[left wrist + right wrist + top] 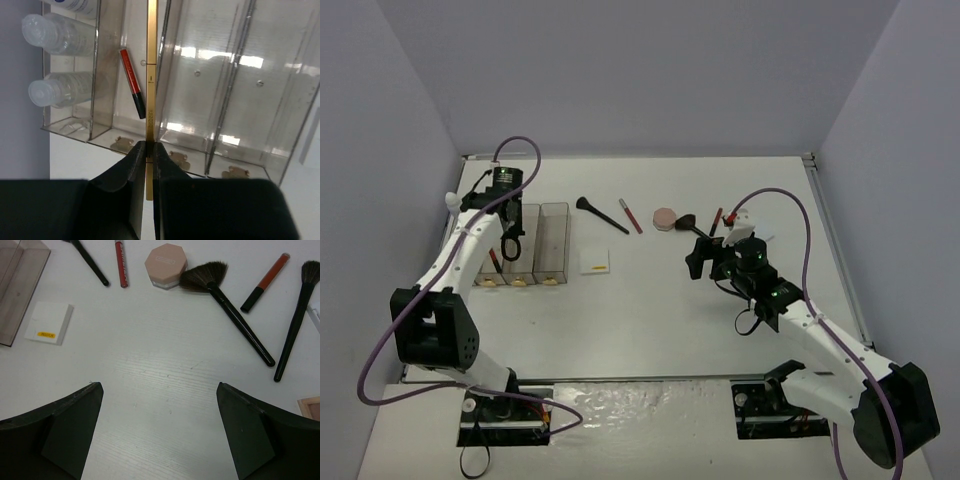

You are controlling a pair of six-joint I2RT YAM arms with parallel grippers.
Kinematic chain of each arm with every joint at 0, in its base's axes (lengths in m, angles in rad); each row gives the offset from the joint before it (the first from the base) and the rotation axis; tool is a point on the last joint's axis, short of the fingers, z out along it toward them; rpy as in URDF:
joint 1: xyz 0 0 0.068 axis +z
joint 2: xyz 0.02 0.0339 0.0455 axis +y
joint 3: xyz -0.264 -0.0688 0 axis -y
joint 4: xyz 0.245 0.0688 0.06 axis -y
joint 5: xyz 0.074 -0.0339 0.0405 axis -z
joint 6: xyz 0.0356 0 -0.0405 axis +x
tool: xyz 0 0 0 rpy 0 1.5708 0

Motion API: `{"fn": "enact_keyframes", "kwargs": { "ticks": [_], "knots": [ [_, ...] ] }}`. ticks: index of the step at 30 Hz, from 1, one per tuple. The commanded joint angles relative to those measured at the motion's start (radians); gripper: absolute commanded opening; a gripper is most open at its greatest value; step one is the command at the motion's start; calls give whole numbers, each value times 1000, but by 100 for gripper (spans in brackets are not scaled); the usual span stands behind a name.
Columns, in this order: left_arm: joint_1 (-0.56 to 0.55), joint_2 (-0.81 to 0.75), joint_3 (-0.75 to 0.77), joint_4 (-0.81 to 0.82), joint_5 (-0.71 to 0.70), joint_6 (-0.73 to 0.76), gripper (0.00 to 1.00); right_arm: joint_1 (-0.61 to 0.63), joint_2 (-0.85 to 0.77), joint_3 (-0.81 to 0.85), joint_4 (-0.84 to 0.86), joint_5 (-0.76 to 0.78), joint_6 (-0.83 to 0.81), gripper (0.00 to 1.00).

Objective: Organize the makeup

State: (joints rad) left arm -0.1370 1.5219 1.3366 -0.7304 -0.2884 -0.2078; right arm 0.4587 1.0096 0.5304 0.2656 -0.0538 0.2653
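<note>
White table (pixel 650 310), lilac walls (pixel 640 70). Left gripper (pixel 149 150) clamped on gold pencil (pixel 151 75) at bins (pixel 225 90); right gripper (pixel 157 387) spread wide near brushes (pixel 235 305).

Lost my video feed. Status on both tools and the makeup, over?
Left tool shut on gold pencil, at the bins. Right tool open, empty, over bare table. Fan brush, compact, white pad loose on table. Nothing blocking.

Left wrist: gold pencil (pixel 151 75) runs off the top edge, lower end visible between left gripper's fingers. Top bottle (pixel 75 5) cropped to a sliver. Right wrist: palette (pixel 311 409) cut by right edge, bin (pixel 20 280) by left, thin brush (pixel 92 265) by top. Pad (pixel 50 320) label text too small to read.
</note>
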Motion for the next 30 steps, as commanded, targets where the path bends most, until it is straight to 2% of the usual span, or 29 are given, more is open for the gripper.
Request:
{"fn": "enact_keyframes", "kwargs": {
  "ticks": [1,6,10,14,16,19,25,28,30],
  "knots": [
    [105,44,45,83,77,143,0,0,-8,-6,81,-26,8,94],
    [210,134,78,113,124,163,0,0,-8,-4,81,-27,6,95],
    [221,207,96,111,94,169,0,0,0,-3,81,-31,5,95],
    [220,254,89,105,95,168,24,0,6,0,78,-31,0,95],
    [221,233,87,104,94,153,40,3,27,8,79,-35,-7,92],
    [220,177,87,106,90,131,60,19,74,56,72,-33,-30,90],
    [206,7,64,135,165,80,76,85,247,196,71,7,-94,84],
    [172,-106,33,158,205,39,80,100,363,300,71,11,-130,77],
    [132,-185,-15,176,249,0,83,111,455,361,76,20,-157,67]
  ]
}}
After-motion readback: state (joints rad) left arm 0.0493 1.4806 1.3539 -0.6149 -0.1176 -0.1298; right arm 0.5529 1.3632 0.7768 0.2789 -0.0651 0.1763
